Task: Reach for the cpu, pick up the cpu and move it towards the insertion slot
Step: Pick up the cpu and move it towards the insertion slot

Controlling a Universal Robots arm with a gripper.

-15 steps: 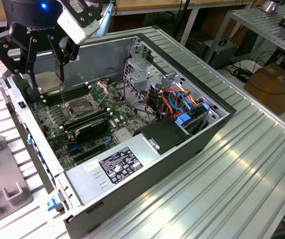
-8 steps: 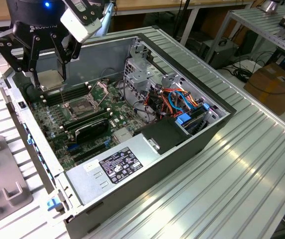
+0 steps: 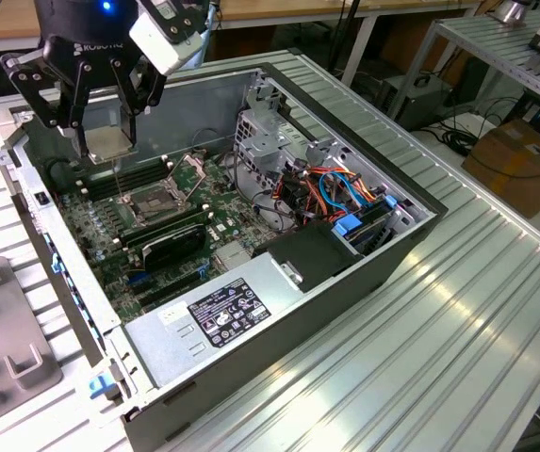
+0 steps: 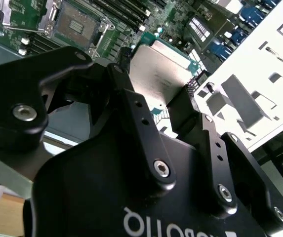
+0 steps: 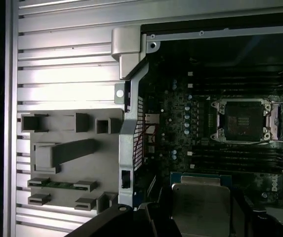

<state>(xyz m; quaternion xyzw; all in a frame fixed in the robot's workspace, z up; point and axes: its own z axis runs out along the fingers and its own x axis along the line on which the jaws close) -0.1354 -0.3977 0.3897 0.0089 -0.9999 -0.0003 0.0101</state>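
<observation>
The cpu (image 3: 109,141), a thin pale silver-tan square, hangs flat in the air above the motherboard, pinched by its opposite edges in the claw (image 3: 107,141); in the second wrist view the cpu (image 4: 161,74) shows its metal lid between the two black fingers (image 4: 185,111), and in the first wrist view the cpu (image 5: 200,205) lies between the dark finger ends. The claw is thus closed narrowly on the chip. The insertion slot (image 3: 152,200), a square socket with shiny metal frame, dark centre and raised bracket, sits on the green motherboard (image 3: 185,235) below the chip and toward the exterior view's right; the slot (image 4: 77,24) (image 5: 243,120) stands apart from the chip in both wrist views. The open computer case (image 3: 364,254) rests on the ribbed metal bench (image 3: 458,330). A grey fixture plate (image 5: 67,153) lies on the bench beside the case.
</observation>
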